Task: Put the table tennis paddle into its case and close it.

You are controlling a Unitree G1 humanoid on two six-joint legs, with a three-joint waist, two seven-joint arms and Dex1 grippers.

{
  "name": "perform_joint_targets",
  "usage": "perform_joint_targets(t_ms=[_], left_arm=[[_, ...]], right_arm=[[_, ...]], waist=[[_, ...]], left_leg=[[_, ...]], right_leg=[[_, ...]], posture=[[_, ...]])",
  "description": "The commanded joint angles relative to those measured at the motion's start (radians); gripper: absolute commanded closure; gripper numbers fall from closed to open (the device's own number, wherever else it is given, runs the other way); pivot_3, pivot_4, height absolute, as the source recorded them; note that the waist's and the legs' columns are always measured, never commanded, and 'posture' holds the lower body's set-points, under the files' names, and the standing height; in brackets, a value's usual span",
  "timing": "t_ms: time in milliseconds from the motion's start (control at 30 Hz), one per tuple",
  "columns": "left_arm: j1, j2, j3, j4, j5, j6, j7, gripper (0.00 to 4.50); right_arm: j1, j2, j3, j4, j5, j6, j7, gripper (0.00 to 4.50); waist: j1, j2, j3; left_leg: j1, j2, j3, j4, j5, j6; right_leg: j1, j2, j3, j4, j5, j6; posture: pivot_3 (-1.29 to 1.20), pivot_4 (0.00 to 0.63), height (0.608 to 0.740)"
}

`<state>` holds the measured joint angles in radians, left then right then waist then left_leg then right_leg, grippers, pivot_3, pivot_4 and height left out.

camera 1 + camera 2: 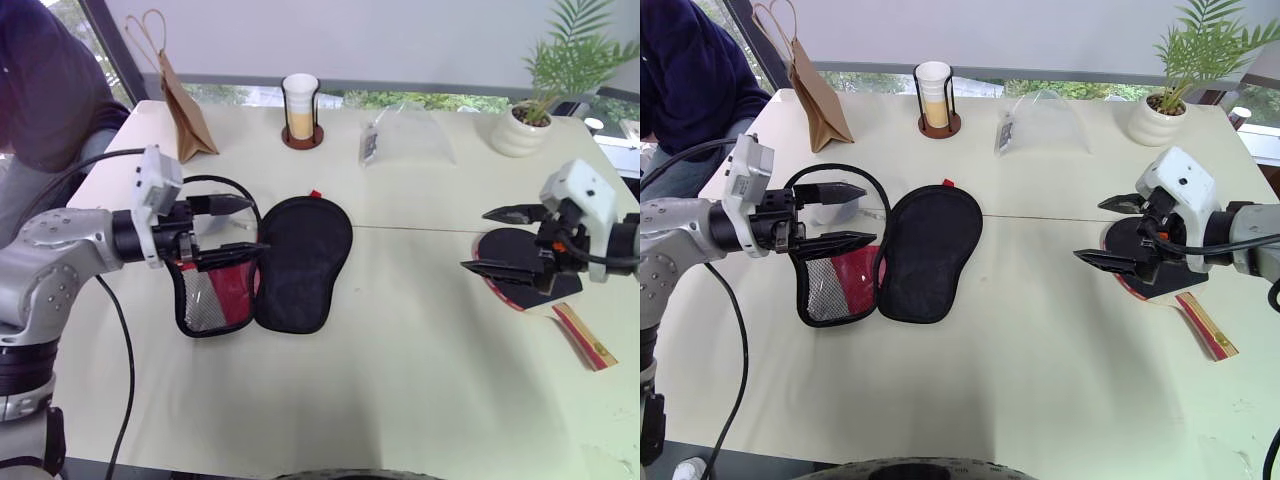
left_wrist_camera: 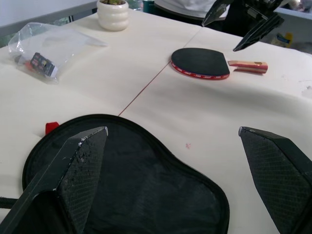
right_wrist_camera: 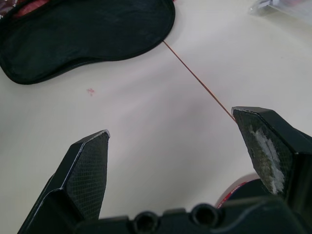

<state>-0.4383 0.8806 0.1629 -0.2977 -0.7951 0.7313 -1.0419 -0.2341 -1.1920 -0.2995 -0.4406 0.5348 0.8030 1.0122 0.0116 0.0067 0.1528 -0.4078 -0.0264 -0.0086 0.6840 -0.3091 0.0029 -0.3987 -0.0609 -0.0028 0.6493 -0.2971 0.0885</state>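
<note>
The case [image 1: 300, 260] lies unzipped and spread flat on the table, left of centre. Its black lining half is on the right and its red and mesh half [image 1: 215, 295] on the left. My left gripper [image 1: 258, 228] hovers open over the mesh half, holding nothing. The table tennis paddle [image 2: 201, 62] lies black face up on the right of the table, its striped wooden handle [image 1: 585, 335] pointing toward the near right edge. My right gripper [image 1: 474, 240] hangs open just above the paddle's head and partly hides it.
Along the far edge stand a brown paper bag [image 1: 185, 110], a cup in a black holder [image 1: 300, 110], a clear plastic bag [image 1: 400, 135] and a potted plant [image 1: 525, 125]. A person in dark clothes [image 1: 40, 80] sits at the far left corner.
</note>
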Motion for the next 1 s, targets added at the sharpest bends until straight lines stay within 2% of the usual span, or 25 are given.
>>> perform_joint_targets(t_ms=[33, 300, 400, 533, 733, 900, 1000], left_arm=[[-0.015, 0.006, 0.023, -0.017, -0.006, -0.012, -0.007, 0.0], [-0.019, 0.004, 0.02, 0.002, 0.003, -0.017, -0.008, 0.0], [-0.005, 0.012, 0.009, 0.014, 0.033, -0.039, -0.018, 0.0], [0.011, 0.02, -0.002, 0.03, 0.07, -0.059, -0.037, 0.0], [0.032, 0.028, 0.01, 0.018, 0.082, -0.056, -0.046, 0.0], [0.044, 0.036, 0.022, 0.004, 0.076, -0.047, -0.042, 0.0], [0.049, 0.04, 0.027, -0.002, 0.075, -0.044, -0.04, 0.0]], right_arm=[[-0.014, 0.011, 0.004, -0.029, 0.01, 0.006, -0.022, 0.07], [-0.098, 0.077, 0.081, -0.012, 0.027, 0.087, -0.11, 0.07], [-0.163, 0.174, 0.174, -0.022, 0.043, 0.181, -0.192, 0.07], [-0.248, 0.376, 0.302, 0.004, 0.033, 0.343, -0.353, 0.07], [-0.279, 0.637, 0.402, 0.004, 0.03, 0.525, -0.52, 0.07], [-0.272, 0.751, 0.44, 0.003, 0.04, 0.569, -0.561, 0.07], [-0.267, 0.781, 0.486, 0.007, 0.031, 0.548, -0.562, 0.07]], waist=[[0.0, 0.0, 0.0], [-0.001, 0.0, 0.0], [-0.004, -0.001, -0.001], [-0.007, -0.001, -0.001], [-0.003, -0.002, -0.001], [-0.003, -0.002, -0.001], [-0.005, -0.002, -0.001]], left_leg=[[0.0, 0.0, 0.0, 0.0, 0.0, 0.0], [0.0, 0.0, 0.0, 0.0, 0.0, 0.0], [0.0, 0.0, 0.0, 0.0, 0.0, -0.001], [0.0, 0.0, 0.0, 0.0, 0.001, -0.001], [-0.002, 0.0, 0.0, 0.0, 0.001, -0.001], [-0.002, -0.001, 0.001, 0.0, 0.001, -0.001], [-0.002, -0.001, 0.001, 0.0, 0.001, -0.001]], right_leg=[[0.0, 0.0, 0.0, 0.0, 0.0, 0.0], [0.0, 0.0, 0.0, 0.0, 0.0, 0.0], [0.0, 0.0, 0.0, 0.0, 0.0, 0.0], [-0.001, 0.001, 0.0, 0.0, 0.0, 0.0], [-0.004, 0.0, 0.0, 0.002, 0.0, 0.0], [-0.004, 0.0, 0.001, 0.004, 0.0, 0.0], [-0.005, 0.0, 0.001, 0.004, 0.0, 0.0]], posture=[[0.0, 0.15, 0.74], [0.0, 0.15, 0.74], [0.0, 0.15, 0.74], [0.0, 0.15, 0.74], [0.0, 0.15, 0.74], [0.0, 0.15, 0.74], [0.0, 0.15, 0.74]])
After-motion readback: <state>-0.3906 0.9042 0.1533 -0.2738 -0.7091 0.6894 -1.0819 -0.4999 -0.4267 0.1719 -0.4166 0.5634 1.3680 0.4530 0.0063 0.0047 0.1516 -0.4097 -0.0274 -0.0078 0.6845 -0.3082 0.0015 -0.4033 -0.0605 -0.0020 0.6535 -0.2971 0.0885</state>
